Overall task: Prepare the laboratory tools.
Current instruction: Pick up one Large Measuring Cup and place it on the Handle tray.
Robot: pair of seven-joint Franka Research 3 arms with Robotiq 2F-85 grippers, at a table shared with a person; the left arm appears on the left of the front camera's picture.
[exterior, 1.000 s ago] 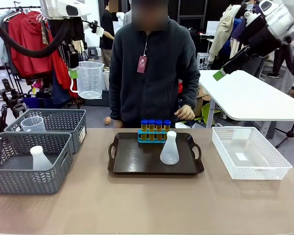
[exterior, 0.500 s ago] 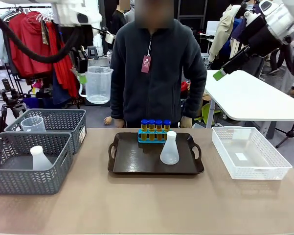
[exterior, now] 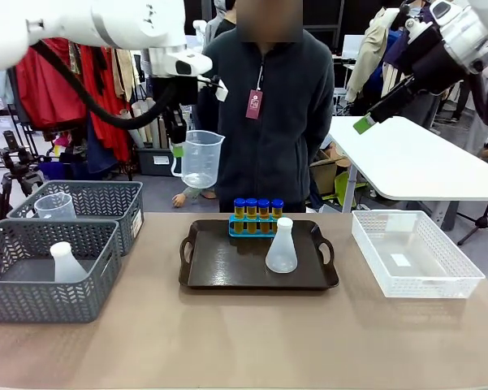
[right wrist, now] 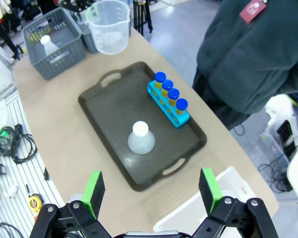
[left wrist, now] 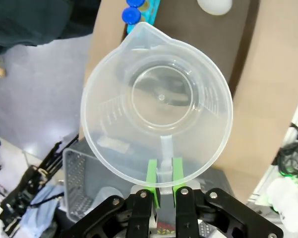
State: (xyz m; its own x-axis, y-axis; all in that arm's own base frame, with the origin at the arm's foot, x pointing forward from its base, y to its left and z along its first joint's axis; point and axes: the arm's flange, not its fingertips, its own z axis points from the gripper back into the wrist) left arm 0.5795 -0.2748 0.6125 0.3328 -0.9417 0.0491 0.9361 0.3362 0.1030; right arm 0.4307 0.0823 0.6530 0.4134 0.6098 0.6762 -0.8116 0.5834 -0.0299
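Note:
My left gripper (exterior: pixel 177 151) (left wrist: pixel 162 173) is shut on the handle of the clear measuring beaker (exterior: pixel 201 158) (left wrist: pixel 158 104), which hangs upright in the air above the far left corner of the black tray (exterior: pixel 227 280). On the tray stand a white conical flask (exterior: pixel 281 248) (right wrist: pixel 140 139) and a blue rack (exterior: pixel 256 228) (right wrist: pixel 166 107) with several blue-capped tubes (exterior: pixel 257 209) (right wrist: pixel 168 93) of amber liquid. High at the right, my right gripper (exterior: pixel 364 123) (right wrist: pixel 151 191) is open and holds nothing.
Two grey baskets (exterior: pixel 32 301) stand at the left; the near one holds another flask (exterior: pixel 65 264), the far one another beaker (exterior: pixel 54 205). A white basket (exterior: pixel 414 280) sits at the right. A person (exterior: pixel 268 106) stands behind the tray.
My left arm has carried the beaker to the right and lower, from above the grey baskets to beside the tray. The person has shifted slightly right.

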